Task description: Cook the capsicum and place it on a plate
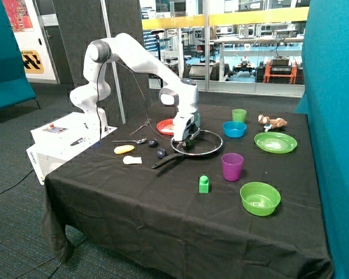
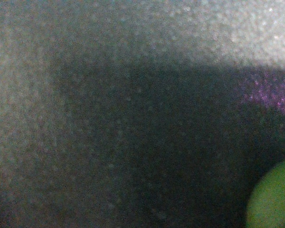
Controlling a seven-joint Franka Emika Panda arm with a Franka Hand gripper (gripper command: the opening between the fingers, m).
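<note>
A table draped in black cloth (image 1: 163, 215) stands on grey carpet in a room with teal partitions and glass walls behind. With the round black frying pan (image 1: 206, 150) as landmark: nearest the camera lie a lime-green plastic bowl (image 1: 260, 198) and a small green block (image 1: 204, 184); a purple plastic cup (image 1: 232, 167) stands just in front of the pan. Beside the pan's handle lie two dark purple-blue round pieces (image 1: 160, 153), a yellow piece (image 1: 124, 149) and a metal spoon (image 1: 131, 141). Right of the pan sit a blue bowl (image 1: 234, 129), a lime-green plate (image 1: 275, 142) and a green cup (image 1: 239, 115).

The white Franka arm arches from its base down to the pan; the gripper (image 1: 187, 141) points straight down into the pan. The small dark green capsicum (image 1: 189, 144) is at its fingertips, inside the pan; whether the fingers clasp it cannot be told. The flat red-orange plate (image 1: 165, 125) lies just behind the arm's wrist, beside the pan. The wrist view is an indistinct blur.
</note>
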